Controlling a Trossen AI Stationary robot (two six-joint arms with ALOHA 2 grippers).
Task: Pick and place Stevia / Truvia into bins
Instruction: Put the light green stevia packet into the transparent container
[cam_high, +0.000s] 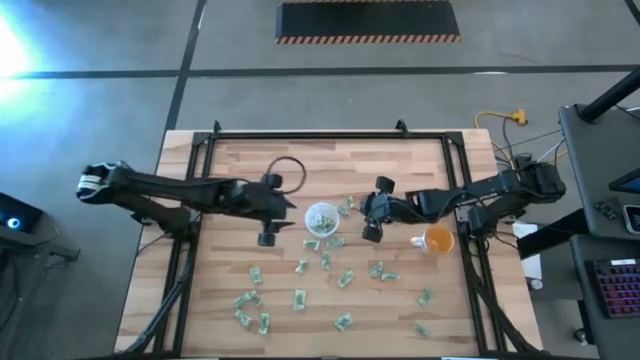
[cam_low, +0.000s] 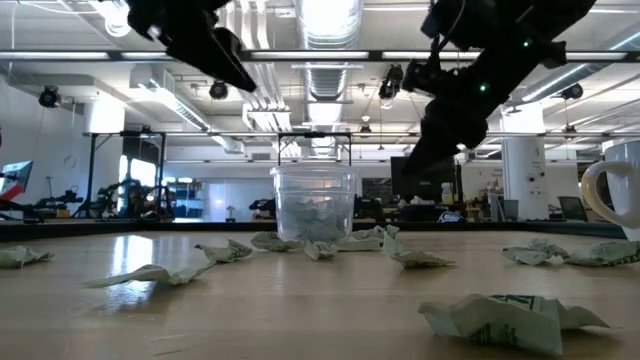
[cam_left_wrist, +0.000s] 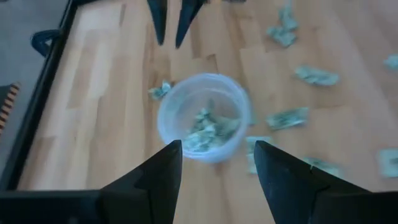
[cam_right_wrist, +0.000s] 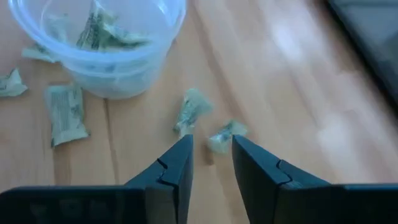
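The translucent white cup (cam_high: 320, 218) stands upright on the wooden table, with several green-and-white packets inside (cam_left_wrist: 205, 127). More packets (cam_high: 300, 298) lie flat and scattered over the near half of the table. My left gripper (cam_left_wrist: 217, 152) hovers open just left of the cup, above the table. My right gripper (cam_right_wrist: 211, 146) hovers just right of the cup, its fingers a narrow gap apart and empty. Two crumpled packets (cam_right_wrist: 191, 111) (cam_right_wrist: 225, 134) lie on the wood right past its fingertips. In the low view both arms hang above the cup (cam_low: 313, 205).
An orange cup (cam_high: 437, 240) stands to the right, under my right arm. A dark cable loop sticks out from my left arm. A black frame (cam_high: 330, 135) runs along the table's edges. Loose packets (cam_low: 500, 318) lie near the front edge.
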